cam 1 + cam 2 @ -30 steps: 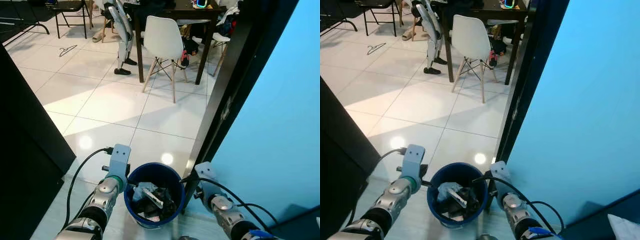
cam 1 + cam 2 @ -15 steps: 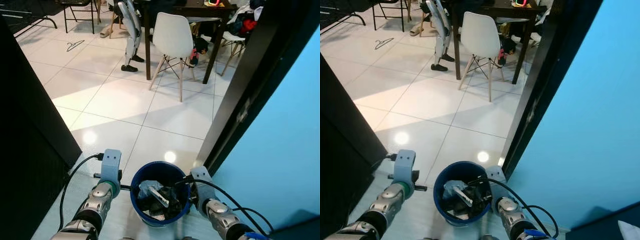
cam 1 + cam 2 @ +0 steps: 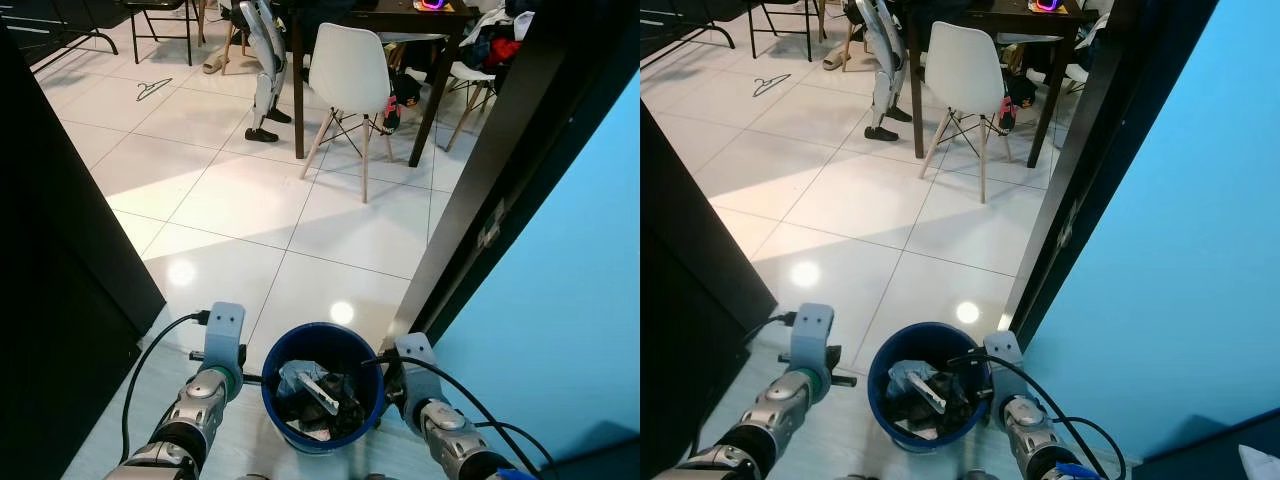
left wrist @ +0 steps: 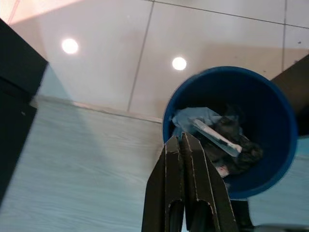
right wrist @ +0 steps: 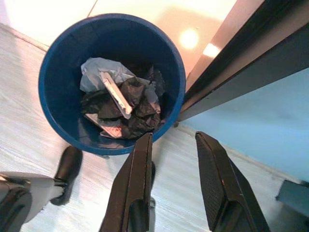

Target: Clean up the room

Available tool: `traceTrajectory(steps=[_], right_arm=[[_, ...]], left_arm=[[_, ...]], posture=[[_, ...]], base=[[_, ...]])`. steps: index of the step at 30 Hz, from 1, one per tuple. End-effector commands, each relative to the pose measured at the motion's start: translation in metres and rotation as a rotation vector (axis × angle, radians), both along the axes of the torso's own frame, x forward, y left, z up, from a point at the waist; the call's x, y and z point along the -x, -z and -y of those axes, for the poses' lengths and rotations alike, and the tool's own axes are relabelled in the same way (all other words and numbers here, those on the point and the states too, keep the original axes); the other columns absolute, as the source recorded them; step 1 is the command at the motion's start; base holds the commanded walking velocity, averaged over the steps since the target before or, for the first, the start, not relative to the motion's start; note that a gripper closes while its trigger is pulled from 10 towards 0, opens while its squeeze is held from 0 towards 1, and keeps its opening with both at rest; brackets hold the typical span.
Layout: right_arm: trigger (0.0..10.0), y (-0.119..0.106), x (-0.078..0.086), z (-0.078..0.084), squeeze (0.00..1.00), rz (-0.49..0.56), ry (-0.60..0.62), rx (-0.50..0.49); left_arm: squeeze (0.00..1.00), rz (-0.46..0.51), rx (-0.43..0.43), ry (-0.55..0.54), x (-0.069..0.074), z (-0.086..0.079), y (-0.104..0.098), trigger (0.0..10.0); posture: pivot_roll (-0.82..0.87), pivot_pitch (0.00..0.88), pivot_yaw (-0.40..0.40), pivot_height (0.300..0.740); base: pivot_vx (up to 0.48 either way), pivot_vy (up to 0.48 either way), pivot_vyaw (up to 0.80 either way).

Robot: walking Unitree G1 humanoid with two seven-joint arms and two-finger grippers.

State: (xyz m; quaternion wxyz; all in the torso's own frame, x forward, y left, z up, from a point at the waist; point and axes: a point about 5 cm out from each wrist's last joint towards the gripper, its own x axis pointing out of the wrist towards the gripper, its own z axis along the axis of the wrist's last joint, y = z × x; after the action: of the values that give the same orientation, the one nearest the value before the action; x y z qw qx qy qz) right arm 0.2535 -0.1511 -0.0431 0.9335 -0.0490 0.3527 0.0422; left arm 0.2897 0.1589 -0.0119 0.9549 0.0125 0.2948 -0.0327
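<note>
Bin between two tools, low centre of the head view

Floor (image 3: 230, 210) tiled, white chair (image 3: 348, 72) at upper centre; the blue bin (image 3: 322, 400) of dark trash (image 5: 123, 104) stands at a door frame. Left tool (image 4: 184, 145), fingers pressed together, sits at its left rim; right tool (image 5: 174, 150), fingers spread and empty, just beside its right, about equally near

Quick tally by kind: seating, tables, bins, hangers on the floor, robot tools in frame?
White chairs: 2
Black chair: 1
Dark table: 1
Blue trash bin: 1
Clothes hanger on the floor: 1
Tools: 2, left tool, right tool
Total: 8
</note>
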Motion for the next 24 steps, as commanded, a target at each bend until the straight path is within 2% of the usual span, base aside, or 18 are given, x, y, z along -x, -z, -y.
traceTrajectory(steps=[1,3,4,6,7,11,13,15,17,20,24], right_arm=[[10.0,0.002,0.003,0.004,0.0,0.0,0.066,-0.027],[10.0,0.0,0.0,0.005,0.0,0.006,0.085,-0.048],[10.0,0.001,0.001,-0.005,0.0,-0.011,-0.022,-0.011],[10.0,0.001,0.001,-0.009,0.0,-0.017,-0.073,0.013],[10.0,-0.004,-0.005,-0.005,0.0,0.017,-0.005,-0.002],[10.0,-0.007,-0.009,-0.005,0.0,0.036,0.018,-0.018],[10.0,-0.007,-0.009,-0.005,0.0,0.036,0.018,-0.018],[10.0,-0.008,-0.01,-0.006,0.0,0.048,-0.009,-0.001],[10.0,-0.009,-0.011,-0.003,0.0,0.055,0.017,-0.005],[10.0,-0.007,-0.008,0.003,0.0,0.045,0.099,-0.057],[10.0,-0.005,-0.006,0.002,0.0,0.037,0.085,-0.056]], left_arm=[[0.0,-0.009,-0.04,0.04,0.002,0.001,0.002,10.0],[0.0,-0.036,-0.077,0.101,0.008,0.007,0.008,10.0],[0.0,0.012,-0.033,0.011,0.0,0.001,0.0,10.0],[0.0,0.033,-0.011,-0.043,-0.005,-0.008,-0.005,10.0],[0.0,-0.011,-0.053,0.023,0.003,-0.004,0.003,10.0],[0.0,-0.046,-0.079,0.076,0.01,0.002,0.01,10.0],[0.0,-0.046,-0.079,0.076,0.01,0.002,0.01,10.0],[0.0,0.008,-0.051,-0.002,-0.002,-0.007,-0.002,10.0],[0.0,0.024,-0.05,-0.025,-0.006,-0.012,-0.006,10.0],[0.0,0.003,-0.116,0.082,-0.001,-0.007,-0.001,10.0],[0.0,-0.009,-0.12,0.082,0.004,-0.004,0.004,10.0]], posture=[[0.09,0.0,0.052,0.74],[0.09,0.0,0.05,0.74],[0.09,0.0,0.055,0.74],[0.08,0.0,0.058,0.74],[0.09,0.0,0.051,0.74],[0.1,0.0,0.054,0.74],[0.1,0.0,0.054,0.74],[0.1,0.0,0.06,0.74],[0.1,0.0,0.061,0.74],[0.11,0.0,0.06,0.74],[0.12,0.0,0.058,0.74]], base=[[0.0,0.0,0.0],[0.0,0.0,0.0],[0.0,0.0,0.0],[0.0,0.0,0.0],[0.0,0.0,0.0],[0.0,0.0,0.0],[0.0,0.0,0.0],[0.0,0.0,0.0],[0.0,0.0,0.0],[0.0,0.0,0.0],[0.0,0.0,0.0]])
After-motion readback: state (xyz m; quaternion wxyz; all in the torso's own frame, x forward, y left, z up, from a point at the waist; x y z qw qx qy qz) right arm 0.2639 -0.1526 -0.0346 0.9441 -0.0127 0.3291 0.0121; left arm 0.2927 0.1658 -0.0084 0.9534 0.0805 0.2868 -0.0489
